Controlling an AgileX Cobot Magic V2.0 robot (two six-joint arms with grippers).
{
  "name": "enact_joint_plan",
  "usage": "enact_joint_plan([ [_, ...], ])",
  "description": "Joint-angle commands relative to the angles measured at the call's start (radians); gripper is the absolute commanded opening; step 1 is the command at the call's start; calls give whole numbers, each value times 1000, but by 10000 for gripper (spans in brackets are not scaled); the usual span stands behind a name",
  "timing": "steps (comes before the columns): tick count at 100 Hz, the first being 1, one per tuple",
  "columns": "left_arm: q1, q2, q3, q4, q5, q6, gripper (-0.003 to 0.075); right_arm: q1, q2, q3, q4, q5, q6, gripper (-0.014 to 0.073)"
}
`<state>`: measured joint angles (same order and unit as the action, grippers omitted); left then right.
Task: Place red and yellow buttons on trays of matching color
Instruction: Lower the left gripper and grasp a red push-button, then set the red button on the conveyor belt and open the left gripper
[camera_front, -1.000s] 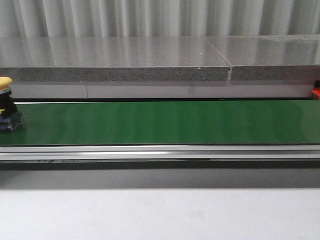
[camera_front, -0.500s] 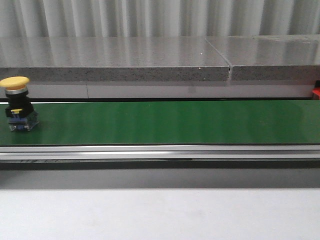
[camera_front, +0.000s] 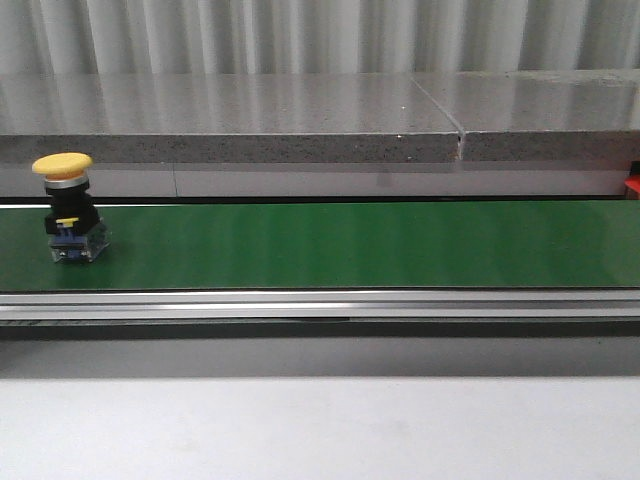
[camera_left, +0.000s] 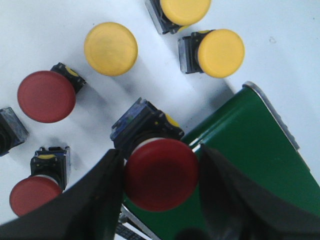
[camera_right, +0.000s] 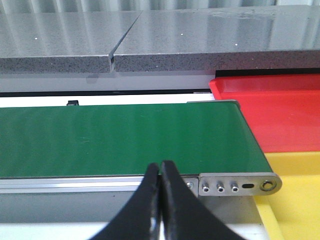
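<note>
The yellow button (camera_front: 68, 207) is riding further along the green conveyor belt (camera_front: 350, 243) than half a second ago, now standing upright well inside its left end. The left gripper (camera_left: 161, 172) is hovering over the belt's end, its fingers (camera_left: 97, 192) clamping a red button (camera_left: 159, 170), with more red and yellow buttons (camera_left: 110, 48) lying beyond. The right gripper (camera_right: 160, 172) is waiting, fingertips pressed together, near the red tray (camera_right: 280, 117) and yellow tray (camera_right: 295, 195).
</note>
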<state>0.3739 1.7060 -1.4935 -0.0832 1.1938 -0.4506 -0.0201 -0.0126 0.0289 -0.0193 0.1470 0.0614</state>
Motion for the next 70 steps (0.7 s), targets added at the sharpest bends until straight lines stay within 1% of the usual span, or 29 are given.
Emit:
enact_joint_plan([
  [1,-17,-85,-29,-32,10,17,200,4,-8,-16,-5,-80,-4,-67],
  [15,-27,-110,-29,-96,46,53,200,4,-8,-16,-5,-80,-4,-67],
  [24,-52,-110,-29,-95,61,73,200,4,-8,-16,-5,-80,-4,-67],
  [51,-138,-70,-29,-76,32,75,200,4,-8,-16,-5,-80,-4,-67],
  [70,-166,-14,-29,-76,38,75,200,4,-8,-16,-5,-80,-4,-67],
])
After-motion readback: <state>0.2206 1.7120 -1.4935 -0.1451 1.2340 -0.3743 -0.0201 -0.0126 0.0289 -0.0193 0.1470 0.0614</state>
